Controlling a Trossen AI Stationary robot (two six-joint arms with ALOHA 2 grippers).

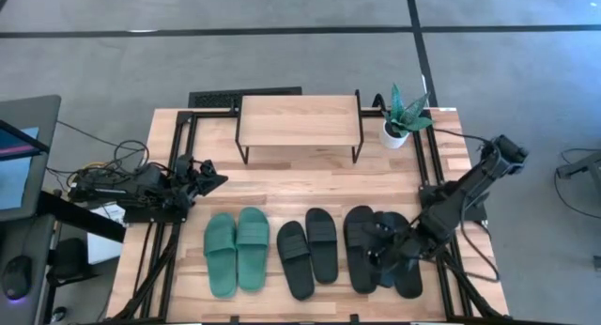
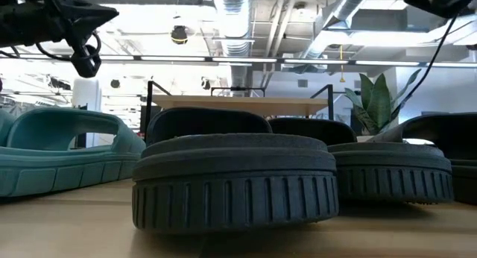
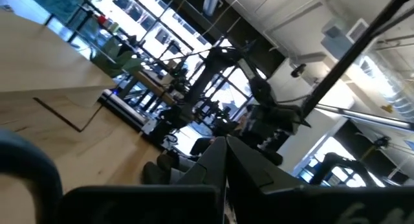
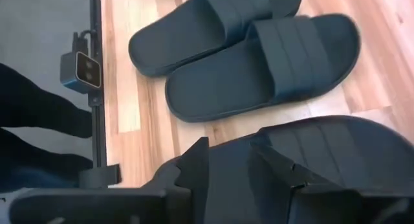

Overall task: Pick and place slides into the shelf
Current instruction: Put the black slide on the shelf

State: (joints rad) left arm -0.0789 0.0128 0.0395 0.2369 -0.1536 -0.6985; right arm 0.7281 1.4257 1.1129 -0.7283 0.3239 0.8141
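Under the right gripper [image 1: 392,255], at the table [image 1: 282,189] front-right, lies the rightmost black pair [image 1: 362,248]; fingers spread over one slide's strap, not visibly pinching it. Shelf [image 1: 299,120] sits well beyond it at the back, top bare. Middle black pair [image 1: 308,250] just beside, green pair [image 1: 237,252] farther over. Left gripper [image 1: 208,175] waits at the left edge, fingers pressed together, holding nothing.

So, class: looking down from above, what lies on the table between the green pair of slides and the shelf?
Nothing. In the high view only bare tabletop separates the green pair from the shelf.
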